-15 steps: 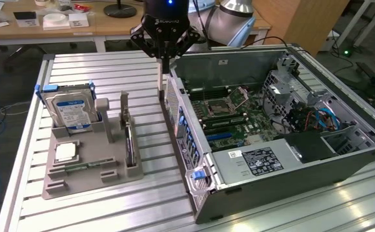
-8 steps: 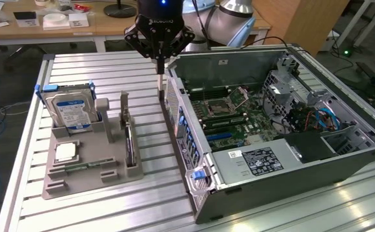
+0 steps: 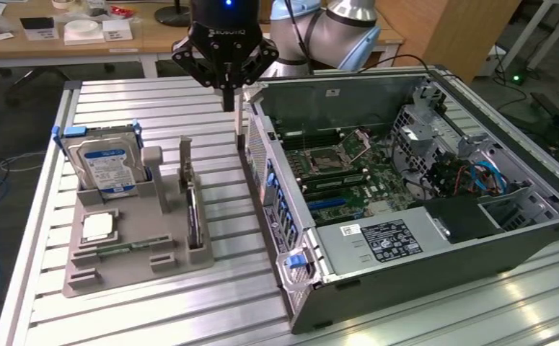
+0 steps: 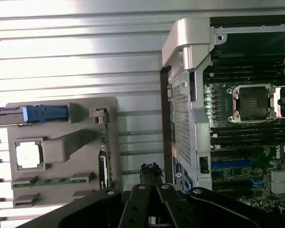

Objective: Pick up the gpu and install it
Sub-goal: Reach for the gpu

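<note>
The gpu [image 3: 193, 215] stands edge-on, its face hidden in the holder [image 3: 135, 216].

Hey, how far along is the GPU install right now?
Nothing looks done: the gpu stands in its grey holder, not in the open computer case. The hand, shut and empty, hangs above the table between them. Pickup and install both remain.

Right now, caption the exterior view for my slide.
Shut gripper hovers beside the open computer case; gpu stands in its holder.
</note>
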Controlling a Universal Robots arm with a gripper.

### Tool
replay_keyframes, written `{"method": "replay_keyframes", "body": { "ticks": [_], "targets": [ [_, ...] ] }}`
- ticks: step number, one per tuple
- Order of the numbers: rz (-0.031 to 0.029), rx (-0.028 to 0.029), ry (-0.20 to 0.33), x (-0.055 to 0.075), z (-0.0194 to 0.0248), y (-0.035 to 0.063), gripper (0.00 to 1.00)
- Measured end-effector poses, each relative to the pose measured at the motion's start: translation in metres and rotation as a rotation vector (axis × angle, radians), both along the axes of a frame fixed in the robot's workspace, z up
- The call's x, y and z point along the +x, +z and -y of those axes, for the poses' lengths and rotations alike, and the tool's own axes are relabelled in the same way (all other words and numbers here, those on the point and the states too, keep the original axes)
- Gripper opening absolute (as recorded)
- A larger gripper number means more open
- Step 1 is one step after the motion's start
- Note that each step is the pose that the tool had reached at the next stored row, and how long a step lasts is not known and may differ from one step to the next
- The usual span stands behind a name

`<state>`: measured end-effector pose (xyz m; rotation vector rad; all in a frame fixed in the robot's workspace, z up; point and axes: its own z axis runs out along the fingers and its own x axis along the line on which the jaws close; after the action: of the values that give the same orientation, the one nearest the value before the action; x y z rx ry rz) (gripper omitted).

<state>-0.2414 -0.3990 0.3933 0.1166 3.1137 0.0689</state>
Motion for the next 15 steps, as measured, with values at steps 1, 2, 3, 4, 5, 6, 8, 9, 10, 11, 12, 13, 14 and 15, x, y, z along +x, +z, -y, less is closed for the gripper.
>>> {"method": "replay_keyframes", "body": {
  "ticks": [1,2,3,4,5,6,8,9,10,11,12,13,14,15],
  "targets": [
    [0.0000,0.0000,0.000,-0.002,0.0000,0.0000,0.11],
    [0.0000,0.0000,0.000,-0.004,0.0000,0.0000,0.11],
    [0.0000,-0.0001,0.000,-0.005,0.0000,0.0000,0.11],
    [0.0000,-0.0001,0.000,-0.007,0.0000,0.0000,0.11],
    [-0.0001,-0.0001,0.000,-0.009,0.0000,0.0000,0.11],
    [0.0000,-0.0001,0.000,-0.011,0.0000,0.0000,0.11],
    [0.0000,0.0000,0.000,-0.014,0.0000,0.0000,0.11],
    [0.0000,0.0000,0.000,-0.016,0.0001,0.0000,0.11],
    [0.0000,0.0000,0.000,-0.018,0.0001,0.0000,0.11],
    [0.0000,0.0000,0.000,-0.020,0.0001,0.0000,0.11],
    [0.0000,0.0000,0.000,-0.021,0.0001,0.0000,0.11],
    [0.0000,-0.0001,0.000,-0.023,0.0001,0.0000,0.11],
    [0.0001,0.0000,0.000,-0.025,0.0001,0.0000,0.11],
    [0.0000,0.0000,0.000,-0.027,0.0001,0.0000,0.11]
  ]
}}
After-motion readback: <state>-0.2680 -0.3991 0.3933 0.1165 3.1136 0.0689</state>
